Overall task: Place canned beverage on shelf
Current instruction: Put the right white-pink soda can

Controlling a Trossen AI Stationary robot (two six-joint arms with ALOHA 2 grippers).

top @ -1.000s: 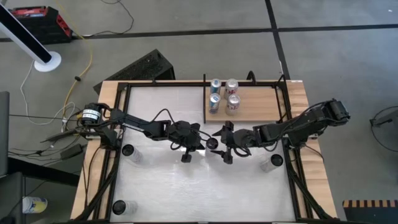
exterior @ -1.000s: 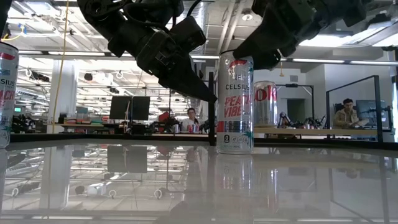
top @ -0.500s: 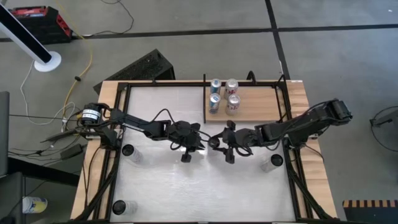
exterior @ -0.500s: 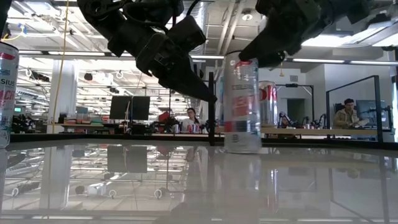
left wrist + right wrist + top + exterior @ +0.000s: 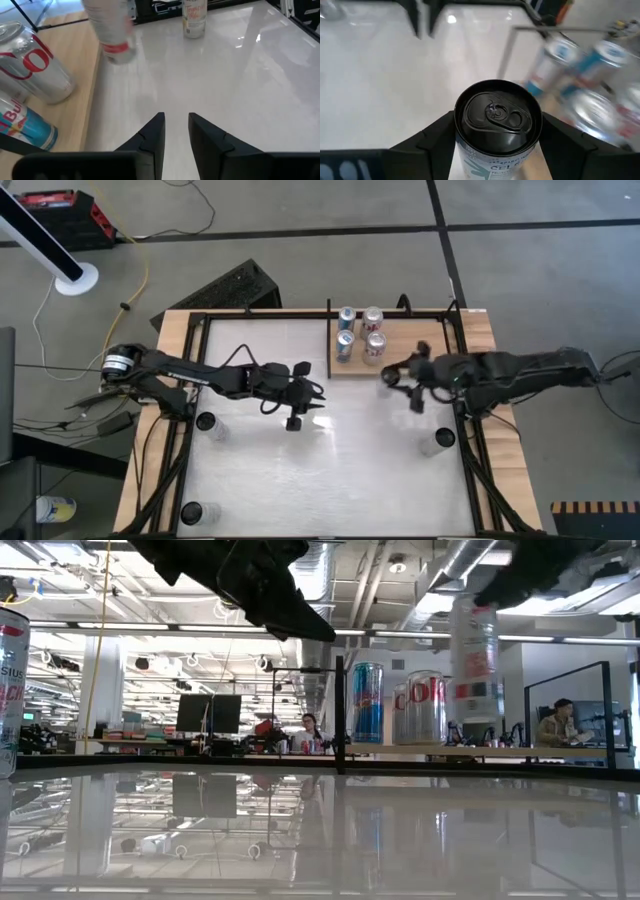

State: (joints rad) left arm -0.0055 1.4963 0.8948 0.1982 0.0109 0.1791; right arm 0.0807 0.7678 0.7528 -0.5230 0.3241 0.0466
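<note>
Over the whitish glossy table (image 5: 330, 480), beside the tan wood shelf's (image 5: 405, 360) near edge, our right gripper (image 5: 497, 131) clamps the white Celsius can (image 5: 474, 645) aloft; we should lower it clear of neighbours. Left gripper (image 5: 175, 132) waits open.

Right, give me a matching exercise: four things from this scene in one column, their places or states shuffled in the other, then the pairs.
1. Celsius can
2. Left gripper
3. Coke can
4. Shelf

A. open, over the table's middle
B. standing on the shelf
C. clamped in the right gripper, off the table
D. holds four cans at its left end

1-C, 2-A, 3-B, 4-D
</note>
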